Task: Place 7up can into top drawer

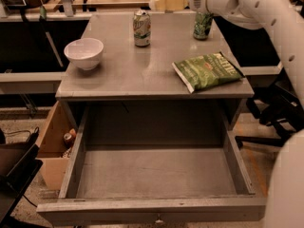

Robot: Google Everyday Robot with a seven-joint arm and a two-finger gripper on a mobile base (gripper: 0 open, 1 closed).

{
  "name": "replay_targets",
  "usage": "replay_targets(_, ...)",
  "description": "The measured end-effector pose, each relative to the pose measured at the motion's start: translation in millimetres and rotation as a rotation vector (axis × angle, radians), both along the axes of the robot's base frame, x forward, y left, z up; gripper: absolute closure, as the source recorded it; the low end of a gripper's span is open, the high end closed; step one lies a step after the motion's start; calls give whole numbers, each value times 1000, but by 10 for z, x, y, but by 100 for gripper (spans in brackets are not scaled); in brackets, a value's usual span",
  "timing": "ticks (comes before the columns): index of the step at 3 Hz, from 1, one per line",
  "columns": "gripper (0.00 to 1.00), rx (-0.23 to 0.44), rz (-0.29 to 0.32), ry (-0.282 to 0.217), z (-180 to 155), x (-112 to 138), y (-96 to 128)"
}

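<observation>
The 7up can [141,28], pale whitish-silver with light green markings, stands upright on the back middle of the grey table [142,75]. My gripper [169,1] hangs at the table's far edge, high above and to the right of the can and apart from it. The white arm comes in from the upper right. The top drawer [156,175] is pulled fully out below the table top. It is empty, with its flat front panel and small knob [158,218] at the bottom of the view.
A darker green can [203,24] stands at the back right, under the arm. A green chip bag [207,71] lies at the right front of the table. A white bowl [84,52] sits at the left. A cardboard box [56,148] stands left of the drawer, and a chair base [273,113] is at the right.
</observation>
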State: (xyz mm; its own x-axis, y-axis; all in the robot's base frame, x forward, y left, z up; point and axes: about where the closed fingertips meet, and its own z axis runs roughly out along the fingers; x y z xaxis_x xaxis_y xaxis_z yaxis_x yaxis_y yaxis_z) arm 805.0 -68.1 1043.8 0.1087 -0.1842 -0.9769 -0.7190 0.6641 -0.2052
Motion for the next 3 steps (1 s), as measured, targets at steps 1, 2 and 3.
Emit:
replay_targets(1, 0, 16, 2, 61, -272, 334, 192)
replay_targets(2, 0, 26, 12, 93, -443, 505, 341)
replay_targets(3, 0, 32, 26, 116, -658, 682, 556)
